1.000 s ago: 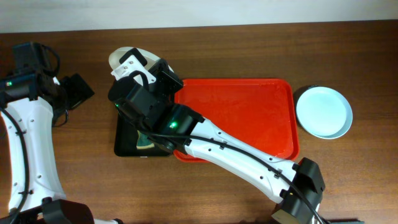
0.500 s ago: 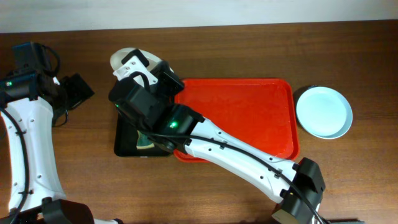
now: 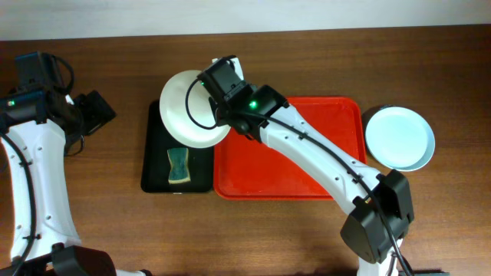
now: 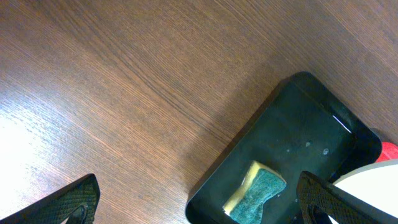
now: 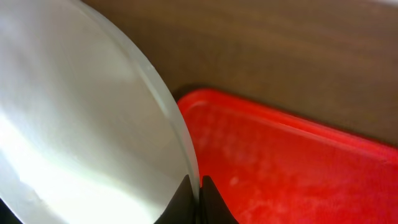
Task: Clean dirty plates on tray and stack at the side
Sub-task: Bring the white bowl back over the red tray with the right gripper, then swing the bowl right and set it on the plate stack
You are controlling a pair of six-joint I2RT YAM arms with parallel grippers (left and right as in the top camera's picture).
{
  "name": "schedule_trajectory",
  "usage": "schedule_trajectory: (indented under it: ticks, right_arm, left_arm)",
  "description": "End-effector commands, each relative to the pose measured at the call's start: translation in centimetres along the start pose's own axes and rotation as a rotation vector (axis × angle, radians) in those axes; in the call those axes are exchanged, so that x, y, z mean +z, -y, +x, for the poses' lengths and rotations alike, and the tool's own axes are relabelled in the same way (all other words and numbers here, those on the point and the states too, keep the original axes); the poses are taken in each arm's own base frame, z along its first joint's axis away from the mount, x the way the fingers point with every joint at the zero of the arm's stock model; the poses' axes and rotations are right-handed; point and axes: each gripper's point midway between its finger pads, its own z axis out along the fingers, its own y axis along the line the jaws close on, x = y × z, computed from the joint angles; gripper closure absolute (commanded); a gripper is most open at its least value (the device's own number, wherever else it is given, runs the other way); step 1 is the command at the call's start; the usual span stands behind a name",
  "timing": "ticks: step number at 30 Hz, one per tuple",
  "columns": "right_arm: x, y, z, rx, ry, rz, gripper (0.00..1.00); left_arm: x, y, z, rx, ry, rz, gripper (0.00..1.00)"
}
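Note:
A white plate (image 3: 188, 107) hangs tilted over the far end of the black tray, and my right gripper (image 3: 221, 116) is shut on its right rim. In the right wrist view the fingers (image 5: 199, 186) pinch the plate's thin edge (image 5: 81, 124) above the red tray (image 5: 298, 168). No smear shows on its face. The red tray (image 3: 307, 153) lies bare. A pale mint-blue plate (image 3: 399, 138) rests on the table to the right of it. My left gripper (image 3: 93, 112) stands open at the far left, its fingers (image 4: 68, 202) wide apart with nothing between them.
A black tray (image 3: 157, 165) left of the red one holds a green and yellow sponge (image 3: 178, 166), which also shows in the left wrist view as the sponge (image 4: 258, 190) in the black tray (image 4: 298, 124). Wooden table (image 3: 92, 192) lies around them.
The right arm has swung out from over the black tray and turned, carrying the white plate toward the right and nearer. The plate's face now shows fully. The left arm has not moved.

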Motion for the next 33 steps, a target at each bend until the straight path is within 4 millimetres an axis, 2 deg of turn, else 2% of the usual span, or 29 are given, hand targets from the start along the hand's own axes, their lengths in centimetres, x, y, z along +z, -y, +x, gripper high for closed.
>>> schedule_trajectory:
  ticks: [1,5,10,15,19,25,27,30,33]
  right_arm:
    - [0.6,-0.9,1.4,0.045,-0.077,-0.09,0.96]
    - [0.4,-0.2,3.5,0.027,-0.161,-0.058,0.96]
    - [0.3,1.8,9.4,-0.015,-0.372,0.017,0.96]
    - [0.1,0.9,12.5,-0.007,-0.492,-0.053,0.96]
    - [0.0,0.1,12.8,0.004,-0.514,-0.099,0.96]
    - [0.0,1.1,12.5,0.072,-0.543,-0.141,0.96]
    - [0.1,2.2,12.0,0.127,-0.553,-0.17,0.96]
    - [0.4,4.8,10.9,0.256,-0.571,-0.232,0.96]
    - [1.0,9.5,9.7,0.394,-0.556,-0.23,0.96]
  left_arm:
    - [0.0,0.0,0.0,-0.015,-0.004,0.006,0.01]
    - [0.0,0.0,0.0,-0.015,-0.003,0.006,0.01]
    - [0.0,0.0,0.0,-0.015,-0.003,0.006,0.01]
    - [0.0,0.0,0.0,-0.015,-0.003,0.006,0.01]
    - [0.0,0.0,0.0,-0.015,-0.003,0.006,0.01]
    - [0.0,0.0,0.0,-0.015,-0.004,0.006,0.01]
    - [0.0,0.0,0.0,-0.015,-0.003,0.006,0.01]
    - [0.0,0.0,0.0,-0.015,-0.003,0.006,0.01]
    - [0.0,0.0,0.0,-0.015,-0.003,0.006,0.01]
